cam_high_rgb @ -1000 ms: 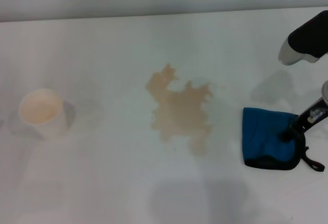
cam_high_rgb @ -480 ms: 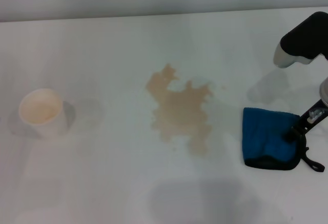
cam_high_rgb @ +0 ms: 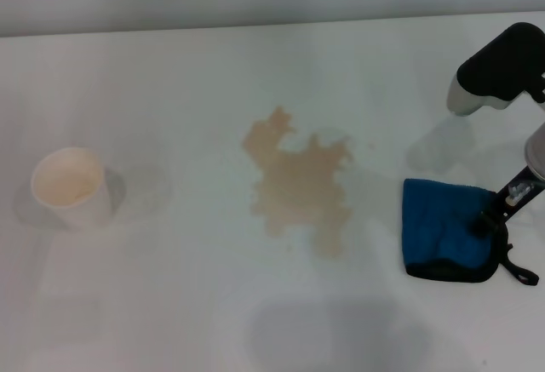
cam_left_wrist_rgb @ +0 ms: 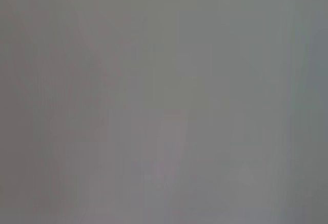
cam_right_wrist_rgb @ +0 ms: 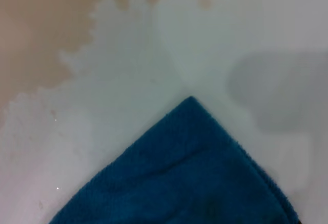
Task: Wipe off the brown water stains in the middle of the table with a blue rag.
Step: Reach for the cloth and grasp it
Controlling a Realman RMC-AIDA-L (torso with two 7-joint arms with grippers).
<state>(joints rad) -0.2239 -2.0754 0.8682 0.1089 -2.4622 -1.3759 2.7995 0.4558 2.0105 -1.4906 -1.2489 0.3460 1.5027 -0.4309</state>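
Table, one blue rag, one brown water stains, one cup, right end effector state unclear.

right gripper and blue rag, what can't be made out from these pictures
- Right gripper: the head view shows it at the blue rag, but whether its jaws are clamped on the cloth cannot be told; the arm runs off the right edge.
- Right wrist view: shows only a corner of the rag and part of the brown water stains; no jaws.
- Left gripper: absent from the head view; the left wrist view is a featureless grey blur.
- Paper cup: contents unclear.
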